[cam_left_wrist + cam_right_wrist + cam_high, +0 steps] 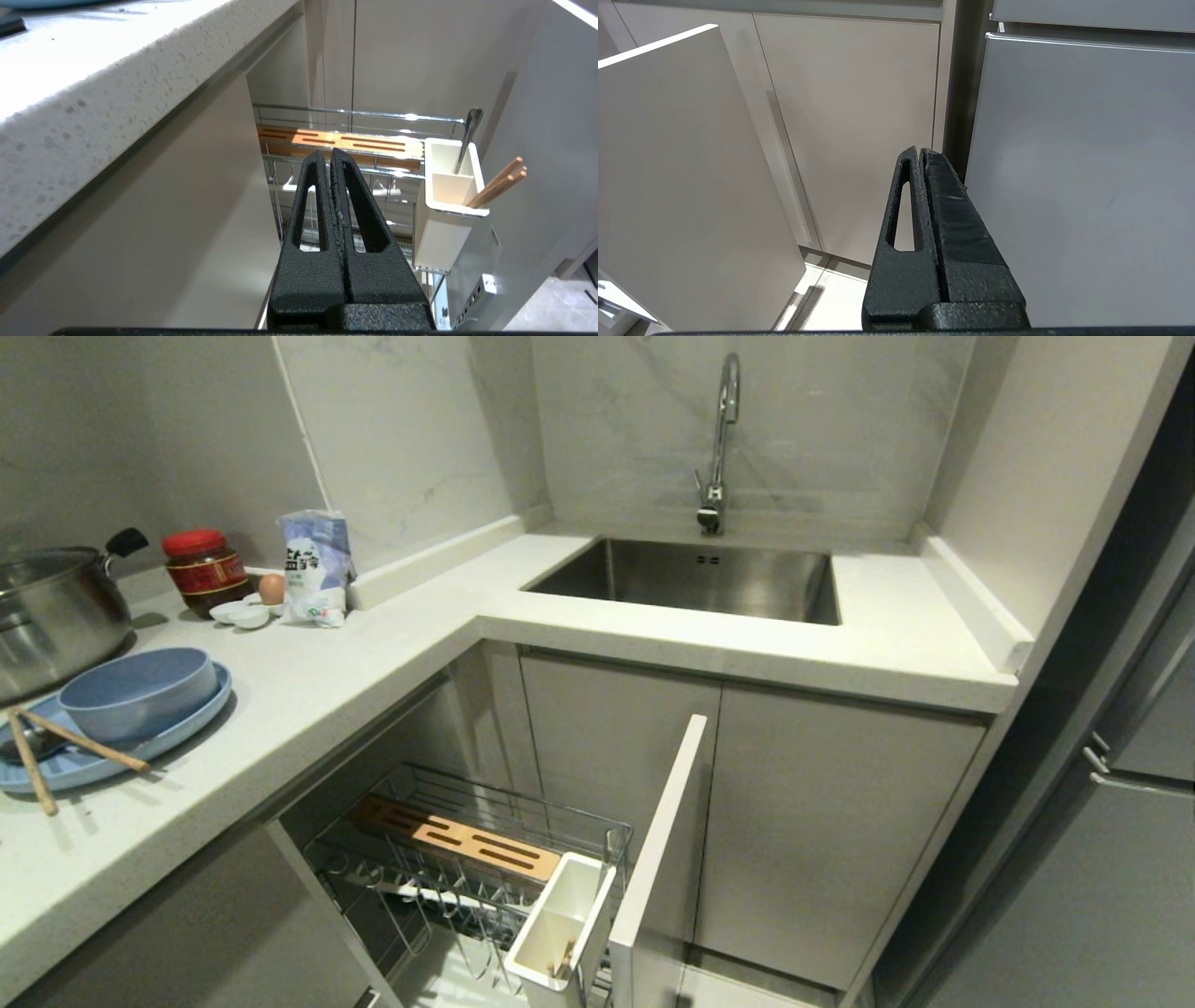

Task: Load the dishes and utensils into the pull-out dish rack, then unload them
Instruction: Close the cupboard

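Speckled stone counter point(308, 700), matte oval plate point(191, 721)

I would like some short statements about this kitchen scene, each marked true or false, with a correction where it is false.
1. The blue bowl sits on the blue plate on the counter. True.
2. The pull-out dish rack is pushed shut. False: it is pulled out.
3. The left gripper is shut and holds nothing. True.
4. The white caddy is empty. False: chopsticks and a spoon handle stand in it.
5. The right gripper grips the rack's front panel. False: it is shut and hangs apart from the panel.
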